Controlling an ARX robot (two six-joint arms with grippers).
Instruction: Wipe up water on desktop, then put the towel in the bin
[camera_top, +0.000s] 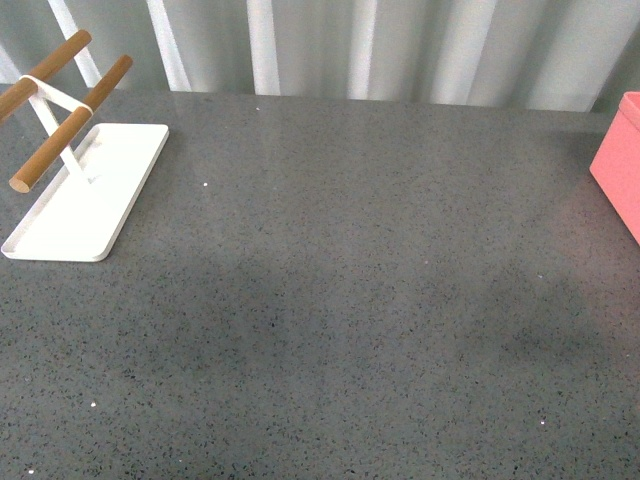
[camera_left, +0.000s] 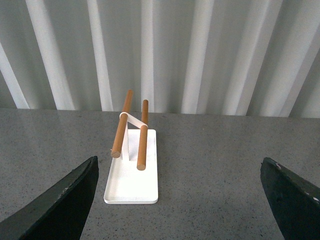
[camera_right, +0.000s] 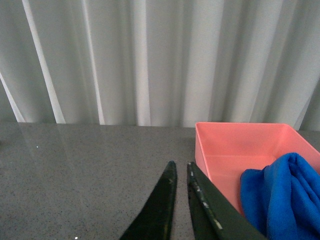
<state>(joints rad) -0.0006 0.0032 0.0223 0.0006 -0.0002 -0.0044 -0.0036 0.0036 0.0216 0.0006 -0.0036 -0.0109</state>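
Note:
The dark grey speckled desktop (camera_top: 340, 300) fills the front view, and neither arm shows there. The salmon-pink bin (camera_top: 620, 160) sits at its right edge. In the right wrist view the blue towel (camera_right: 282, 197) lies bunched inside the bin (camera_right: 225, 145). My right gripper (camera_right: 180, 167) is shut with nothing between its fingers, hovering over the desktop just beside the bin's near wall. My left gripper (camera_left: 177, 167) is open and empty, its two dark fingers (camera_left: 60, 205) spread wide above the desktop.
A flat white tray (camera_top: 85, 195) with wooden rods (camera_top: 65, 135) on a white stand sits at the far left of the desktop. It also appears ahead of the left gripper as the tray (camera_left: 132, 175). A pale pleated curtain hangs behind the desk.

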